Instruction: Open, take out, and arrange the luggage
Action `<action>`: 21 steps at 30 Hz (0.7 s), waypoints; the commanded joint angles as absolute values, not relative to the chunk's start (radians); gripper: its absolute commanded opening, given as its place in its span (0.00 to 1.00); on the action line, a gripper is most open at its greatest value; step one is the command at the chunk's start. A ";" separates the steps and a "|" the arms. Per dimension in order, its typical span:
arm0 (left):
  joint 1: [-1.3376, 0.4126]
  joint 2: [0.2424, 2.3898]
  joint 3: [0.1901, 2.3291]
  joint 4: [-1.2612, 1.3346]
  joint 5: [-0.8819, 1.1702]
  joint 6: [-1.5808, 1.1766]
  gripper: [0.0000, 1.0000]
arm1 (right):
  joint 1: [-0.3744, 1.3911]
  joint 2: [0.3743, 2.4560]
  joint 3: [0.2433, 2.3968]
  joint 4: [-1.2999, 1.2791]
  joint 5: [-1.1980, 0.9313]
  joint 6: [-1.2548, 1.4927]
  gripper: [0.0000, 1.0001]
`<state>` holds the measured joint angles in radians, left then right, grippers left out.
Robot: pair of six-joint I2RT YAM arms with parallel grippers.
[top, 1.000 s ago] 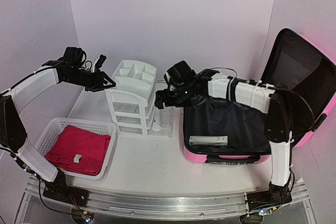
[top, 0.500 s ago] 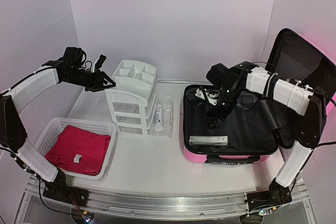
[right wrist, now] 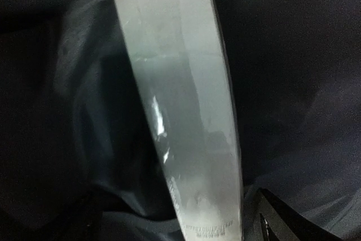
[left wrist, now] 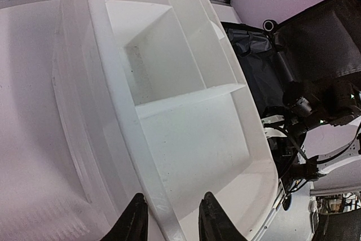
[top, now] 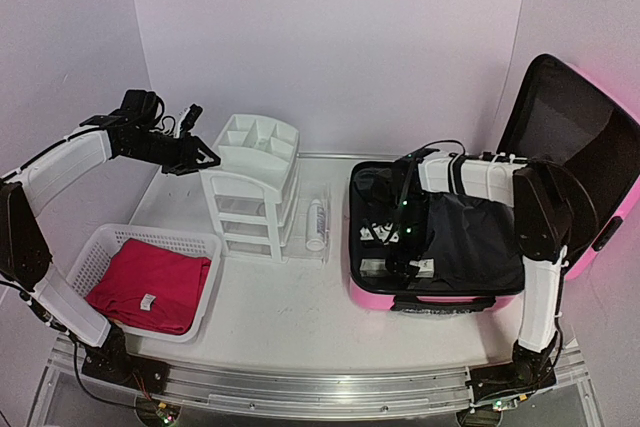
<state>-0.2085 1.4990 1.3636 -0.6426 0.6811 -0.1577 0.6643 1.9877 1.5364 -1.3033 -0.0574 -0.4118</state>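
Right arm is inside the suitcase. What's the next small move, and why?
Probably lower the right gripper slightly and close it on the grey box. Its jaws stand open on either side of the box, which lies on the black lining at the near edge of the suitcase and is not yet gripped.

Close on a long pale box [right wrist: 180,111], glossy, running from the top edge to the bottom, with small print at both ends. Behind it, rumpled luggage lining [right wrist: 293,83], black. Right gripper [right wrist: 177,227] spread wide. One dark fingertip [right wrist: 276,224] at lower right, clear of the box — the other lost in shadow at lower left.
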 commanded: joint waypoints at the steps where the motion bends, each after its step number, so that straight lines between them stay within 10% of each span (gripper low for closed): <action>1: -0.204 1.500 1.339 -0.673 0.656 -0.140 0.32 | 0.673 2.032 1.568 -1.264 -0.002 -0.441 0.92; 21: -0.204 1.503 1.339 -0.672 0.658 -0.141 0.32 | 0.677 1.897 1.516 -1.229 0.014 -0.387 0.38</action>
<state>-0.2085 1.4990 1.3636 -0.6422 0.6811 -0.1577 0.6750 1.9804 1.5185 -1.2381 0.0048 -0.4038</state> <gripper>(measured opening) 0.316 0.406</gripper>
